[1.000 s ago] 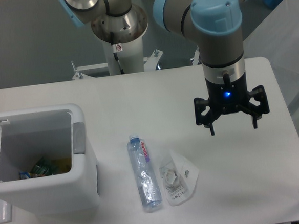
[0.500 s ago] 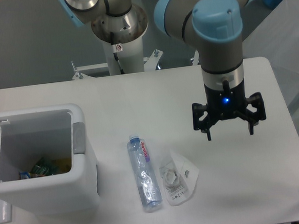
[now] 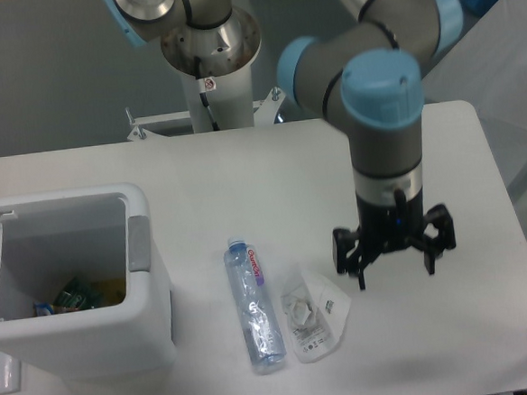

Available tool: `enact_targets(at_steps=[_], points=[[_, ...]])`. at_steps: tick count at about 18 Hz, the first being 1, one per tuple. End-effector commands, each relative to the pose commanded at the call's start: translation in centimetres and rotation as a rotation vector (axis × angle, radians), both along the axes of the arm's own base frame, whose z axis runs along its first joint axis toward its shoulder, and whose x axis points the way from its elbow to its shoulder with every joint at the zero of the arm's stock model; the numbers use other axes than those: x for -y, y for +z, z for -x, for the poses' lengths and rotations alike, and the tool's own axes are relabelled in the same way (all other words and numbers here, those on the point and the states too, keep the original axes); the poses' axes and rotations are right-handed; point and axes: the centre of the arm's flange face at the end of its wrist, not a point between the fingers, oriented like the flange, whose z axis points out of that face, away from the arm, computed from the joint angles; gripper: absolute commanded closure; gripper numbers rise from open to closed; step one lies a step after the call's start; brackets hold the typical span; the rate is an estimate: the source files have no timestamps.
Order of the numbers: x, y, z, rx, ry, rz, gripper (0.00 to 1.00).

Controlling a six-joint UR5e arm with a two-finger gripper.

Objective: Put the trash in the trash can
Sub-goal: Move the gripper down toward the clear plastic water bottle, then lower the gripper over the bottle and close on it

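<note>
- At the far left, the trash can (image 3: 148,296) is being shown with its lid swung open; its white walls are rounded at the corners, a grey latch (image 3: 138,243) is set on the side facing the bottle, and some colourful scraps (image 3: 80,293) are lying at its bottom.
- Just right of the can, the water bottle (image 3: 253,304) is lying flat on the table (image 3: 244,181), blue cap pointing away from the camera. It is being judged light and probably empty, with thin walls that give under pressure and a smooth, rounded body that may roll or slip; a hold across the middle of the barrel is being favoured.
- Touching or nearly touching the bottle's right side, the crumpled wrapper (image 3: 314,316) is resting on the table. It is being judged almost weightless, soft and slippery, likely to flatten when pinched; a raised fold near its centre is being suggested as the place to grip.
- Right of the wrapper and well above it, the gripper (image 3: 395,275) is being held pointing downward with its fingers spread wide and nothing between them.
- The tabletop is being seen as white, smooth and flat, offering little friction, so either piece may slide when nudged.
- Behind the table, the arm's base column (image 3: 209,66) and a grey wall are being shown; pale sheeting is hanging at the right edge.
</note>
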Motion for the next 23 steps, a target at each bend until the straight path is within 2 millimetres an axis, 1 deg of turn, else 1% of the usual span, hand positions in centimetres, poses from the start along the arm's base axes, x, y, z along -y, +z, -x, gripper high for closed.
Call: enact_targets(at_steps=[2,4,5,7,10,12,13,15,16,18,20,23], points=[[-1.1,-1.7,-0.6,0.050,0.049,-0.018,0.00],[-1.7,-3.6,-1.0,0.110,0.091,-0.039,0.00],[-1.8,-4.1,-1.0,0.116,0.094,-0.036,0.00],[-3.0,-4.8,-2.1,0.124,0.072,-0.029,0.00],[-3.9,-6.7,-3.0,0.137,0.052,-0.006,0.00],[-4.3,-7.1,-3.2,0.120,0.047,-0.020,0.00],[-4.7,-7.5,-3.7,0.110,0.037,-0.029,0.00],[-5.2,-9.0,-4.3,0.101,0.036,-0.013,0.00],[-5.4,-9.3,-4.5,0.089,0.044,0.005,0.00],[-6.3,-10.2,-5.5,0.079,0.034,0.034,0.00],[-6.7,-11.3,-5.6,0.088,0.032,0.044,0.00],[-7.1,-11.6,-6.2,0.096,0.019,0.045,0.00]])
